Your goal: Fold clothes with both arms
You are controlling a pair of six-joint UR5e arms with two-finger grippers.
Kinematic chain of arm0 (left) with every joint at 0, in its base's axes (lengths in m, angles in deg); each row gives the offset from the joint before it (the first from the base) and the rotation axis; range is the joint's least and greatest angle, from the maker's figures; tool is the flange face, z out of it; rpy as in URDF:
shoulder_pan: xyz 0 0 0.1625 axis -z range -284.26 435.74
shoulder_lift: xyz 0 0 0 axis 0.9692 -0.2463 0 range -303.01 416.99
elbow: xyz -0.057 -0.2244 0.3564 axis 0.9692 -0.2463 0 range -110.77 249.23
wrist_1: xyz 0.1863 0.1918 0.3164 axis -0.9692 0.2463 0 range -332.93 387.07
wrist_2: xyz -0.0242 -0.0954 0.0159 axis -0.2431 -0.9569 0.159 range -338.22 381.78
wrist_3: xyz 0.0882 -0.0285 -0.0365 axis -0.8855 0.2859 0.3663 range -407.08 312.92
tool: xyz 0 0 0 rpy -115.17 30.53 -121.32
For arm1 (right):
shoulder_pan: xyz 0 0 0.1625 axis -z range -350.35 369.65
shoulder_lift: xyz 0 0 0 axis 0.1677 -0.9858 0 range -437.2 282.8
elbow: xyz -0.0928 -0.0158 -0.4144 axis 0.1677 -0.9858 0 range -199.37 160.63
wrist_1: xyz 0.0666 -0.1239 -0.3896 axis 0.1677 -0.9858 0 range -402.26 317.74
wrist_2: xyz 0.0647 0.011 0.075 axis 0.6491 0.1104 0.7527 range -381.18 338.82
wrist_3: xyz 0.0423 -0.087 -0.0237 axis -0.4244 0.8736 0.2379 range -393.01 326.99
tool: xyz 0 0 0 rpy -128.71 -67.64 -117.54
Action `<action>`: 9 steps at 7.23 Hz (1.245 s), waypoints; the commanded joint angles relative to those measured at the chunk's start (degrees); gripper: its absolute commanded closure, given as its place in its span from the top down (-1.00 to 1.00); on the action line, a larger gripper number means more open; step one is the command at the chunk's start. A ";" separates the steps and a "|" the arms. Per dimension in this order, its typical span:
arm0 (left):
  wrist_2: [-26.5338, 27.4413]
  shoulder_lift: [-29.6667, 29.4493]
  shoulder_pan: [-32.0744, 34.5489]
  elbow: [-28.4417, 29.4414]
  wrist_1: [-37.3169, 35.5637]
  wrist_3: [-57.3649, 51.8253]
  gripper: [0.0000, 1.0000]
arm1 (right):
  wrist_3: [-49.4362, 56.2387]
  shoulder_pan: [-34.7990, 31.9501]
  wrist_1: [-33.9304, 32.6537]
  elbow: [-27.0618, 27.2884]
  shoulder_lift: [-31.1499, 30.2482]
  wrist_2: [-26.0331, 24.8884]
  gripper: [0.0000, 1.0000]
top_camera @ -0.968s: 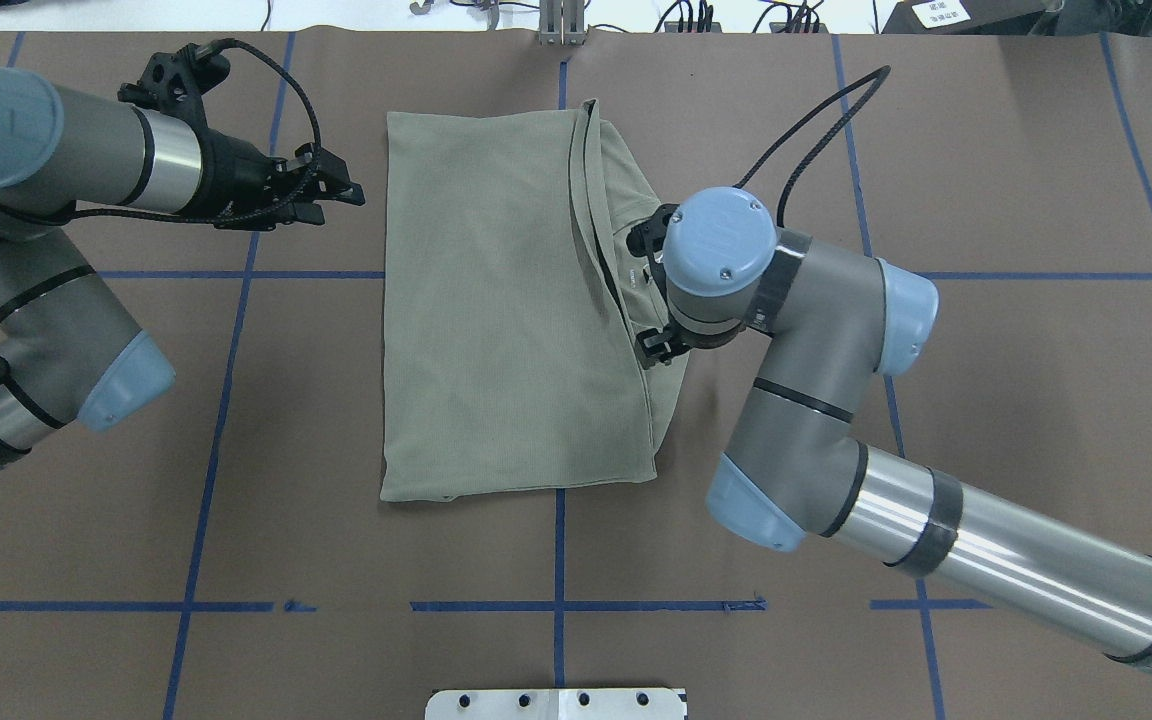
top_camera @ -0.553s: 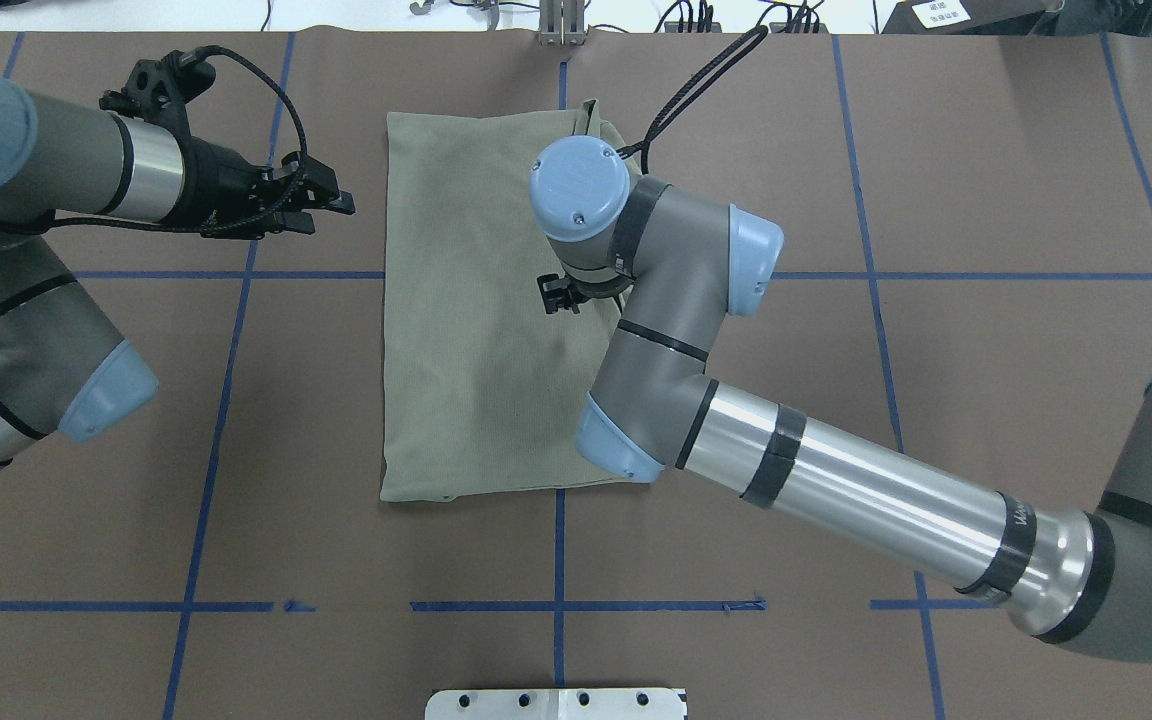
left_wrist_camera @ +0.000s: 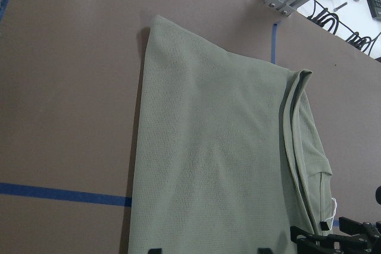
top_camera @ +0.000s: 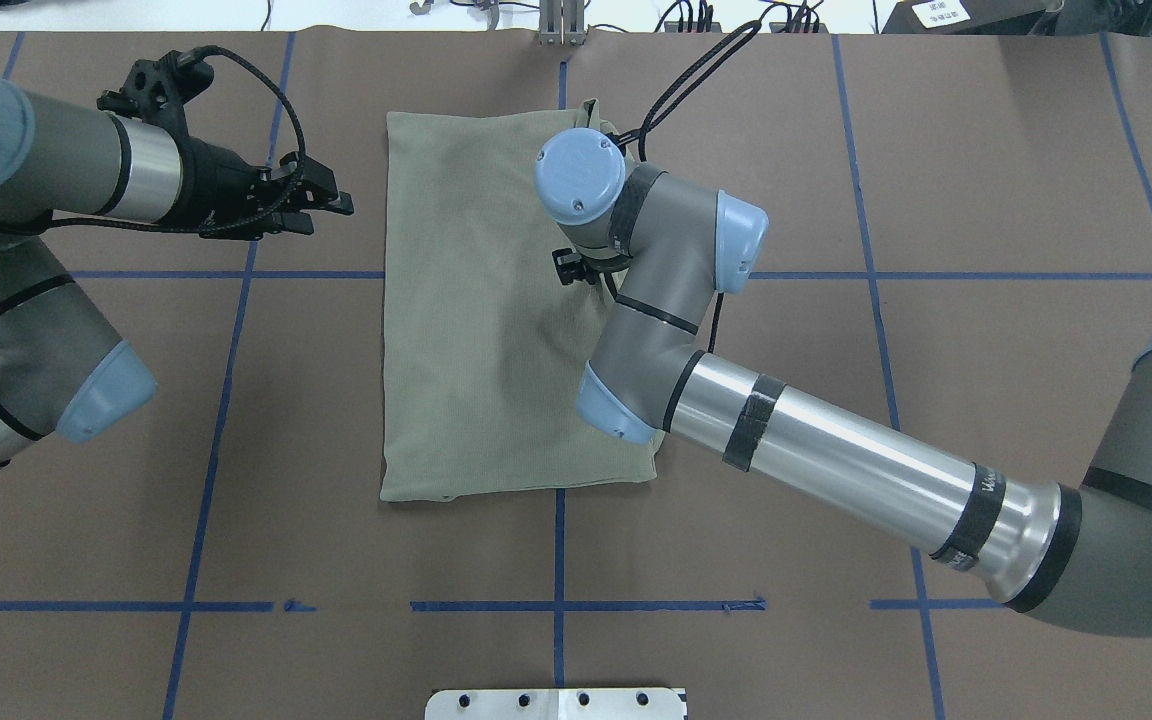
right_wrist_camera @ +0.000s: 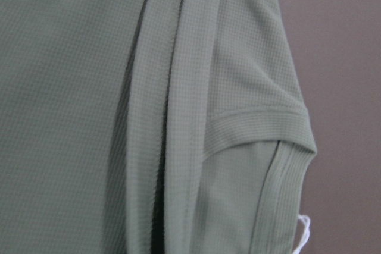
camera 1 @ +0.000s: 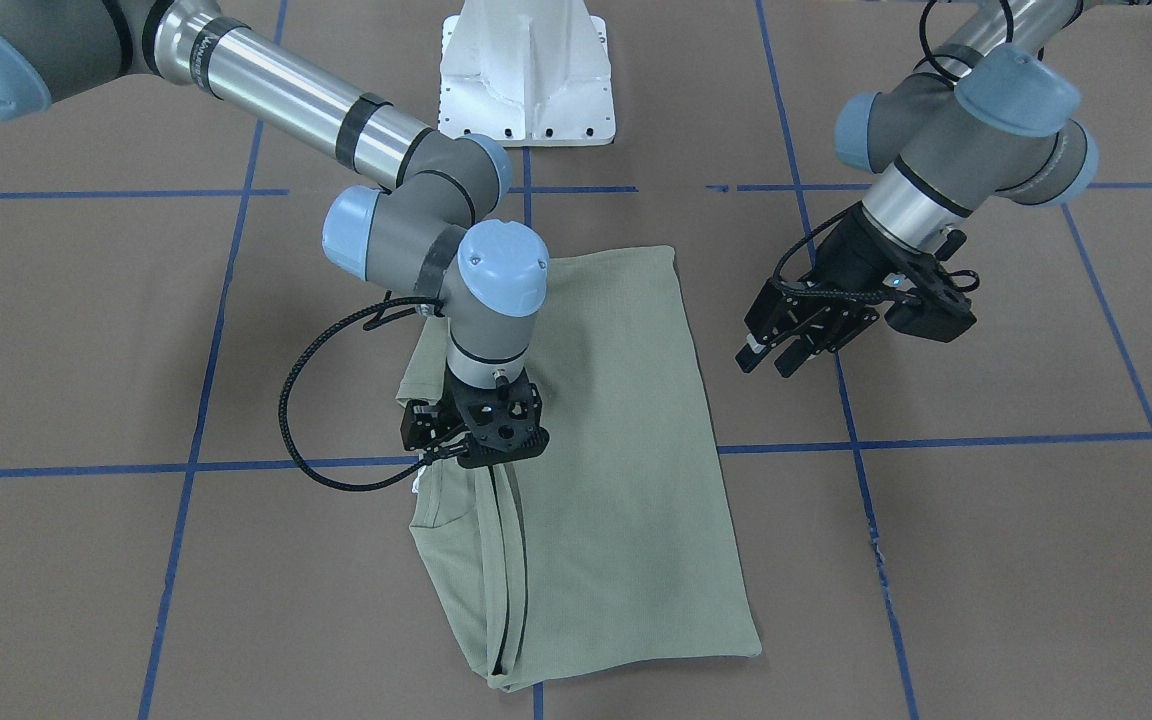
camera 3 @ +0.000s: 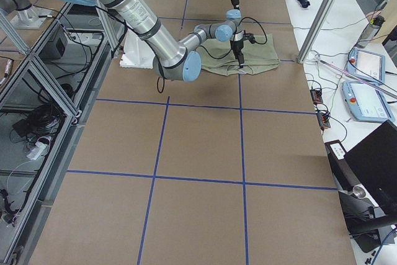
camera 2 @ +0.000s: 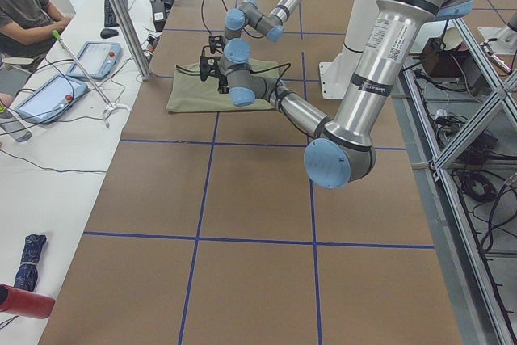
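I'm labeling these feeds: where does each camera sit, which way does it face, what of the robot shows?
Front-facing: across the table, facing the robot, down on the shirt; right arm, left arm, right hand over its fold, left hand beside.
Overhead: behind the robot, forward and down; both arms.
Exterior left: table's left end, along it; left arm near.
Exterior right: opposite end; right arm near.
Left wrist: onto the shirt; own fingertips.
Right wrist: close on shirt folds; no robot part.
Front and overhead share shirt and arms, mirrored.

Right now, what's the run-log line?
shirt: folded | right gripper: over layered edge, grip unclear | left gripper: open, beside shirt
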 commanded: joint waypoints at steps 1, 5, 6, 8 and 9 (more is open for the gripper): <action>0.03 0.00 0.02 -0.08 0.00 0.00 0.24 | 5.99 -4.44 1.72 -2.50 -0.65 -0.18 1.00; -1.55 0.35 0.29 -1.39 -0.09 0.00 0.24 | -0.05 -4.76 1.46 7.98 -5.37 3.41 1.00; -1.64 0.53 0.29 -1.83 -0.09 0.00 0.24 | -8.81 -2.03 1.38 14.30 -8.01 3.07 1.00; -1.64 0.79 0.29 -1.75 -0.09 -0.09 0.23 | -31.04 6.30 1.46 24.41 -13.71 -5.32 1.00; -1.64 0.79 0.20 -1.57 -0.17 0.00 0.23 | -37.92 9.48 1.20 33.09 -19.32 -8.15 1.00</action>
